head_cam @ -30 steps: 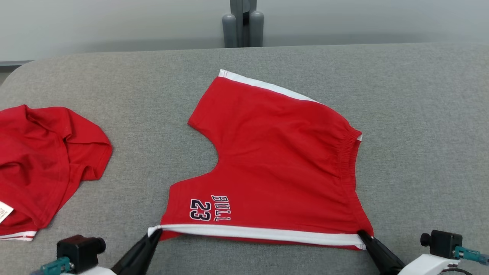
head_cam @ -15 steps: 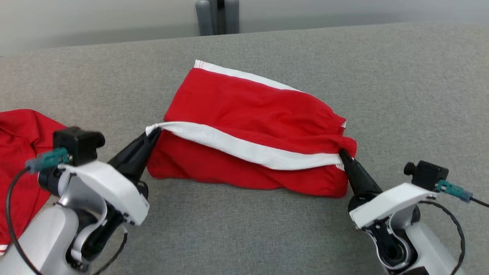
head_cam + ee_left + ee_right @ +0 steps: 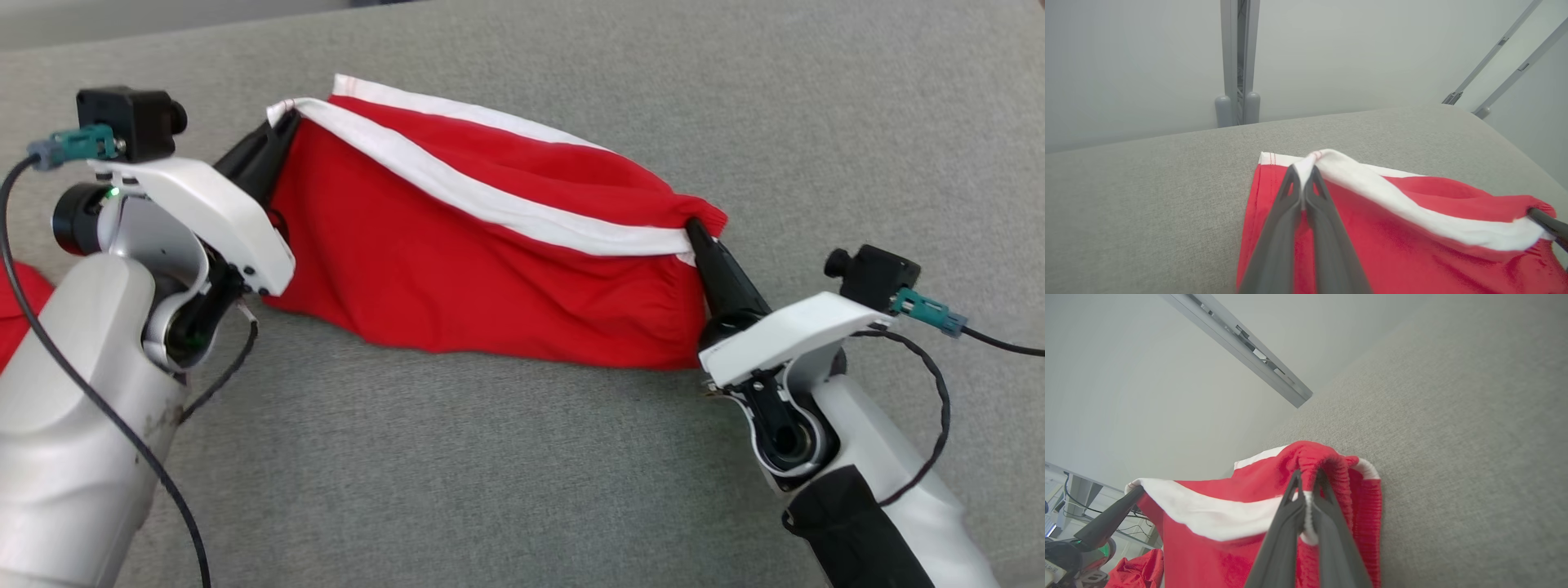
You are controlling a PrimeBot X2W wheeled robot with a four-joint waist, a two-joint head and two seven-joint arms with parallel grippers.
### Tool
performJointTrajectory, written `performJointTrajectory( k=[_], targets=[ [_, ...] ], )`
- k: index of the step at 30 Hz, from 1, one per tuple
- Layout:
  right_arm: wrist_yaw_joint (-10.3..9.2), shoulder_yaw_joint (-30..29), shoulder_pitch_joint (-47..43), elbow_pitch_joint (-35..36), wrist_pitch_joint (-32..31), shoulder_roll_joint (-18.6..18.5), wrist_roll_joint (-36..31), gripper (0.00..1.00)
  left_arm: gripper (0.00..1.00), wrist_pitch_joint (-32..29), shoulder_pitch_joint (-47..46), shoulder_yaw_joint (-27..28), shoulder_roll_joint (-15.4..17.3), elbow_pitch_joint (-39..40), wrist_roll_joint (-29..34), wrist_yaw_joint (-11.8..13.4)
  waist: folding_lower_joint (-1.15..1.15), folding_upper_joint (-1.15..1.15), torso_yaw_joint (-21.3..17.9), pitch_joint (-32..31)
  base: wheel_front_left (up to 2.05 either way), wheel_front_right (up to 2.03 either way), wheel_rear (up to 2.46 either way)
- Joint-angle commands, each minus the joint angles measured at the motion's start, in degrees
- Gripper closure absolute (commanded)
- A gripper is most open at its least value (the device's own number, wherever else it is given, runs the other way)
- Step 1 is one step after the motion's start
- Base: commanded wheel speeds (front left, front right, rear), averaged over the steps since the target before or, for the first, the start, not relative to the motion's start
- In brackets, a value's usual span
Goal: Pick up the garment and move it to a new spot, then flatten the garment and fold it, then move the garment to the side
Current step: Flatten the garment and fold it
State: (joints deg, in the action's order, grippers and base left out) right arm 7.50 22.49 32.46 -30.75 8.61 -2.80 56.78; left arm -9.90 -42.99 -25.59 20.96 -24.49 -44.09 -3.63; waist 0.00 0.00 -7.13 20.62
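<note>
The garment [image 3: 457,253], a pair of red shorts in a soft, matte knit, is seen on the middle of the desk [image 3: 490,457], toward its far side. It is partly doubled over. A broad white band [image 3: 490,208] along one edge is held raised and stretched from left to right, and red cloth is draped from it in loose folds down to the desk. Beyond this band, a second white-trimmed edge [image 3: 457,106] is laid flat on the surface. At the right end the fabric is gathered into a ribbed, elastic waistband [image 3: 1331,461], which is bunched into a hump.

The left end of the white band is pinched by the left jaws, whose long dark fingers [image 3: 261,151] are pressed together with only the thin cloth between them. The right end, just at the waistband, is clamped in the same way by the right jaws, whose fingers [image 3: 718,269] are closed tight on the white trim.

The desk is covered in a grey woven fabric with a fine, even grain. A second red cloth [image 3: 16,310] is glimpsed at the left edge, well apart from the garment. Behind the desk, a grey upright post [image 3: 1237,61] is set against a pale wall.
</note>
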Motion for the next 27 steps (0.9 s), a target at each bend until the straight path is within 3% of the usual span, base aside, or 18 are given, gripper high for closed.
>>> performJointTrajectory(
  k=[1,13,18,19,20,21,22,27],
  targets=[
    [-0.02,1.7,1.6,-0.8,1.3,-0.3,1.5,1.00,1.00,0.6,-2.5,-0.1,-0.2,-3.0,0.6,-0.8,0.00,0.00,-1.5,1.6,0.00,0.00,0.00],
    [-0.01,13.0,9.4,-5.0,6.2,-0.2,12.7,1.00,1.00,3.7,-15.6,-1.1,-3.0,-22.1,1.1,-2.9,0.00,0.00,-6.0,7.1,0.00,0.00,0.00],
    [-0.01,15.2,11.5,-6.3,6.5,-0.2,14.2,1.00,1.00,4.7,-18.9,-2.1,-4.0,-27.5,1.3,-3.4,0.00,0.00,-6.6,8.2,0.00,0.00,0.00],
    [-0.01,15.3,11.7,-6.5,6.6,-0.2,14.3,0.87,1.00,4.9,-19.3,-2.1,-4.2,-28.5,0.8,-3.4,0.00,0.00,-6.6,8.3,0.00,0.00,0.00],
    [-0.01,15.0,11.9,-6.6,6.6,-0.3,14.1,0.63,1.00,5.2,-19.8,-2.1,-4.4,-29.3,0.5,-3.5,0.00,0.00,-6.7,8.4,0.00,0.00,0.00],
    [-0.02,14.8,11.8,-7.2,6.6,-0.3,13.6,0.02,0.69,5.6,-20.1,-2.2,-4.5,-30.0,0.4,-3.6,0.00,0.00,-6.7,8.3,0.00,0.00,0.00],
    [-0.02,14.6,11.8,-7.8,6.6,-0.4,12.8,0.00,0.00,6.0,-20.3,-2.1,-4.8,-30.7,0.0,-3.7,0.00,0.00,-6.6,8.3,0.00,0.00,0.00],
    [-0.04,12.8,9.4,-8.1,6.7,-0.6,8.8,0.00,0.00,9.4,-19.6,-3.1,-5.3,-32.2,0.3,-3.8,0.00,0.00,-5.8,7.3,0.00,0.00,0.00]
  ],
)
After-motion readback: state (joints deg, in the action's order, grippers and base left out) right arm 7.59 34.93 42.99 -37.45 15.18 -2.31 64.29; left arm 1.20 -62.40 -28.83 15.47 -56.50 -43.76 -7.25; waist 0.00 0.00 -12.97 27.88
